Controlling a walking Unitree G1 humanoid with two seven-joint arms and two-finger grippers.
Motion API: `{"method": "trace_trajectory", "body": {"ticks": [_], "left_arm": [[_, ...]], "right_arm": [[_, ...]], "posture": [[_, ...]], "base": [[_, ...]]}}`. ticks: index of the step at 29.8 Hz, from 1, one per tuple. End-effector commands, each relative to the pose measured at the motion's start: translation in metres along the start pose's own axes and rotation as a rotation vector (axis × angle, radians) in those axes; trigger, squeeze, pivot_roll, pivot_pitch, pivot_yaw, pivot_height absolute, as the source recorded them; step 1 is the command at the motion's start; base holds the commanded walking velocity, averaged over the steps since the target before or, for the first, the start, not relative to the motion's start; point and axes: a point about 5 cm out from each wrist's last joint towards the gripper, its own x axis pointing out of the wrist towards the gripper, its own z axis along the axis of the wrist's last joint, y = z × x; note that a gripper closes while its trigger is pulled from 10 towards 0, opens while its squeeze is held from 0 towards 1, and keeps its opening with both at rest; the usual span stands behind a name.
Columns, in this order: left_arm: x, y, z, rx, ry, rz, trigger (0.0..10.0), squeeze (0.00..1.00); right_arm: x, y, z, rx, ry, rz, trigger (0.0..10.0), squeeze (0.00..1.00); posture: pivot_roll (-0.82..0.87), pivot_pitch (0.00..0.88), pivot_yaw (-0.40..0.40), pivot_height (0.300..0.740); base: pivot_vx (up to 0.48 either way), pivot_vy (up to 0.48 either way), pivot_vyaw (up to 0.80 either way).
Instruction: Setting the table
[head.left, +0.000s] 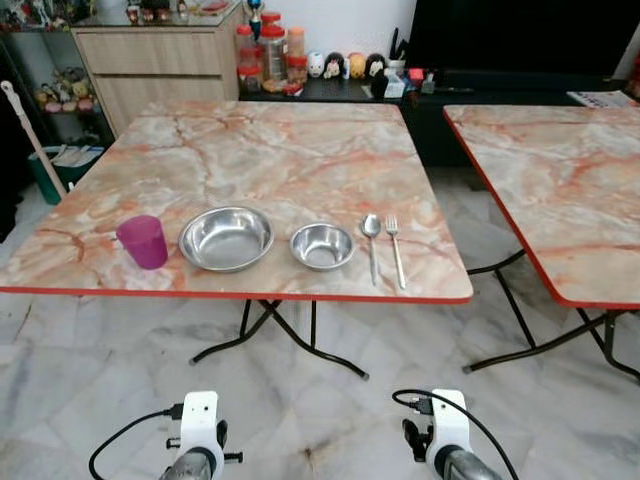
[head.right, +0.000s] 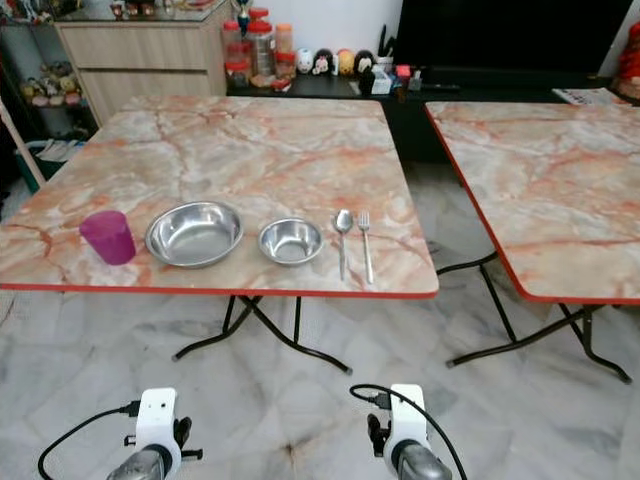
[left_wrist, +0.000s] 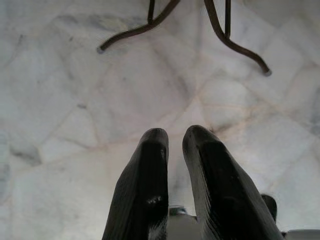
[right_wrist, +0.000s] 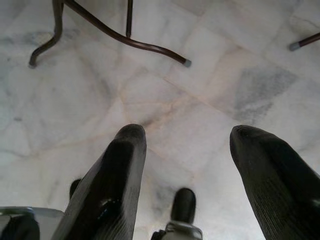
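Observation:
A marble-patterned table (head.left: 260, 160) with a red edge stands in front of me. Along its near edge, from left to right, are a purple cup (head.left: 143, 241), a large steel bowl (head.left: 226, 238), a small steel bowl (head.left: 321, 246), a spoon (head.left: 371, 243) and a fork (head.left: 396, 250). Both arms hang low over the floor, short of the table. My left gripper (left_wrist: 175, 137) points at the marble floor with its fingers nearly together and empty. My right gripper (right_wrist: 187, 132) is open over the floor, with nothing between its fingers.
A second marble table (head.left: 560, 180) stands to the right, across a narrow gap. Dark metal table legs (head.left: 280, 335) cross under the near table. A wooden cabinet (head.left: 155, 60) and a low shelf with jars (head.left: 270, 55) line the back wall.

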Motion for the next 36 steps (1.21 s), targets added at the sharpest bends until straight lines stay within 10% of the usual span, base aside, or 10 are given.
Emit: {"method": "trace_trajectory", "body": {"ticks": [1, 36], "left_arm": [[0.000, 0.006, -0.002, 0.003, 0.015, 0.012, 10.0, 0.00], [0.007, -0.038, 0.057, 0.175, -0.290, -0.171, 10.0, 0.00]], "right_arm": [[0.001, 0.004, 0.005, 0.011, -0.018, 0.004, 10.0, 0.00], [0.002, 0.014, 0.004, 0.033, -0.024, 0.020, 10.0, 0.00]], "posture": [[0.03, 0.000, -0.033, 0.740], [0.05, 0.000, -0.008, 0.740]], "base": [[0.000, 0.416, 0.00], [0.033, 0.120, 0.00]]}}
